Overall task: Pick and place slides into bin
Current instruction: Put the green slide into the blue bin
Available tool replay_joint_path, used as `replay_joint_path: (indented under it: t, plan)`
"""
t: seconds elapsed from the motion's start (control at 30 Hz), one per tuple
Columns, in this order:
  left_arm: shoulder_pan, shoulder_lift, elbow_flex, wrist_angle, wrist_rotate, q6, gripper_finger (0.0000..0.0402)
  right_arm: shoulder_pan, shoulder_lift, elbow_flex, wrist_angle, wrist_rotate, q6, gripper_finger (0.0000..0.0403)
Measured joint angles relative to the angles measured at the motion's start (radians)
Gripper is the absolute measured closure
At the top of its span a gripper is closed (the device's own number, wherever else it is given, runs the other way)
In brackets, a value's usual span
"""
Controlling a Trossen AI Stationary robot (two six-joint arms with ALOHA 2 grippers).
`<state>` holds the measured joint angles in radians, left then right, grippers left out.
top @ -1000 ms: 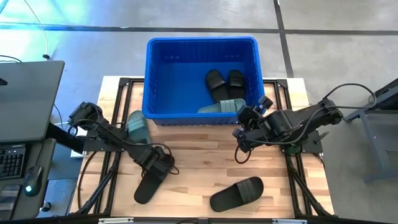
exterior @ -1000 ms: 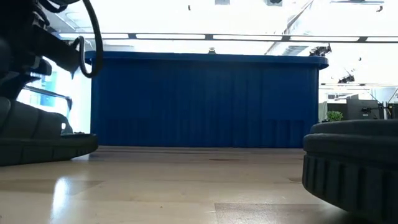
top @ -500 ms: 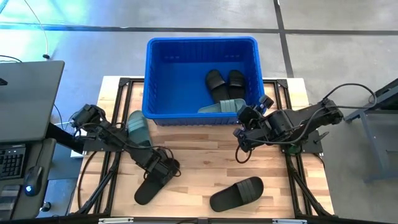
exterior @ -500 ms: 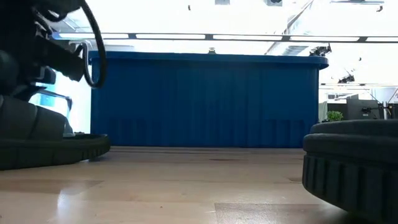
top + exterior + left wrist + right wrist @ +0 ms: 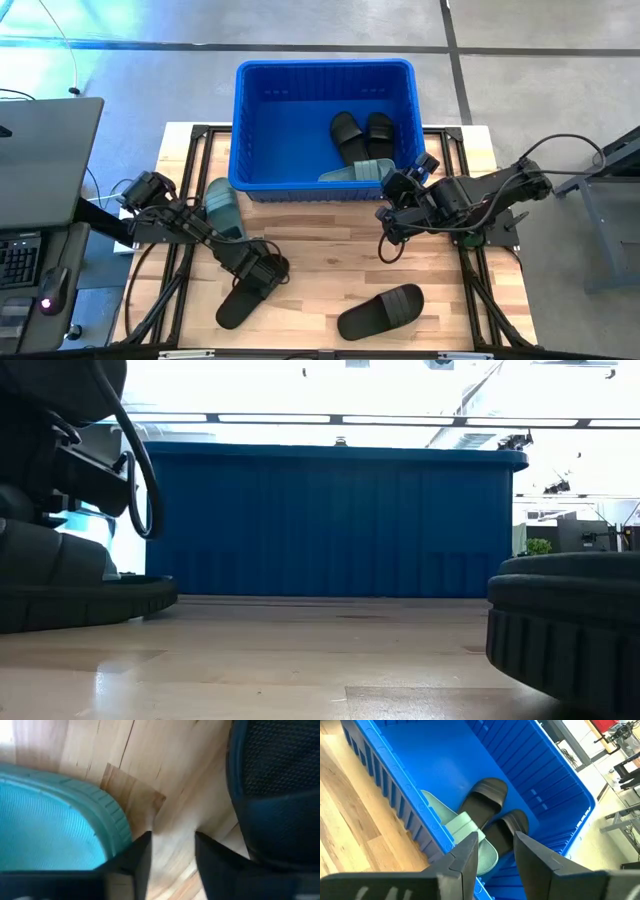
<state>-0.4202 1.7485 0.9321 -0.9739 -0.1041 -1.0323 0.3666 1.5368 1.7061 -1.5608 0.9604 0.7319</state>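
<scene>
The blue bin (image 5: pixel 325 66) stands at the table's far edge and holds two black slides (image 5: pixel 347 135) (image 5: pixel 380 130) and one green slide (image 5: pixel 362 171). They also show in the right wrist view (image 5: pixel 487 800). On the table lie a green slide (image 5: pixel 220 205), a black slide (image 5: pixel 240 298) and another black slide (image 5: pixel 380 310). My left gripper (image 5: pixel 268 268) is open and points down at bare wood (image 5: pixel 172 852), between the green slide (image 5: pixel 50 820) and the black slide (image 5: pixel 280 785). My right gripper (image 5: pixel 400 185) is open and empty at the bin's near right corner. My left gripper has one finger (image 5: pixel 220 870) close beside the green slide's edge (image 5: pixel 245 840). I cannot tell whether it touches it.
The bin's front wall (image 5: pixel 330 520) fills the low view. The near black slide (image 5: pixel 570 620) shows large at its right. A monitor and keyboard stand off the table's left edge (image 5: pixel 40 170). Bare wood lies in the table's middle (image 5: pixel 330 250).
My left gripper has gone a little toward the table's right and near edges. The black slide below it has shifted slightly toward the right.
</scene>
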Motion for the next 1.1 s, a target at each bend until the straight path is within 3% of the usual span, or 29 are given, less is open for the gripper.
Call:
replay_joint_path:
  t: [0.17, 0.37, 0.53, 0.7, 0.87, 1.1]
  plan:
    - [0.002, 0.002, -0.001, 0.02, 0.016, -0.011, 0.0386, 0.0, 0.0, 0.0, 0.0, 0.0, 0.0, 0.0288]
    - [0.002, 0.004, 0.085, 0.032, 0.043, -0.02, 0.0399, 0.0, 0.0, 0.0, 0.0, 0.0, 0.0, 0.0288]
    - [0.002, 0.003, 0.198, -0.069, -0.056, 0.007, 0.0399, 0.0, 0.0, 0.0, 0.0, -0.005, 0.0, 0.0288]
    - [0.002, 0.003, 0.206, -0.251, -0.08, 0.006, 0.04, 0.001, 0.0, 0.0, 0.0, -0.021, 0.0, 0.0288]
    - [0.011, 0.002, 0.189, -0.267, -0.076, 0.059, 0.0364, 0.001, 0.0, 0.0, 0.0, -0.037, 0.0, 0.0288]
    - [0.071, 0.002, 0.151, -0.142, -0.069, 0.12, 0.0253, 0.001, 0.0, 0.0, 0.001, -0.037, 0.0, 0.0288]
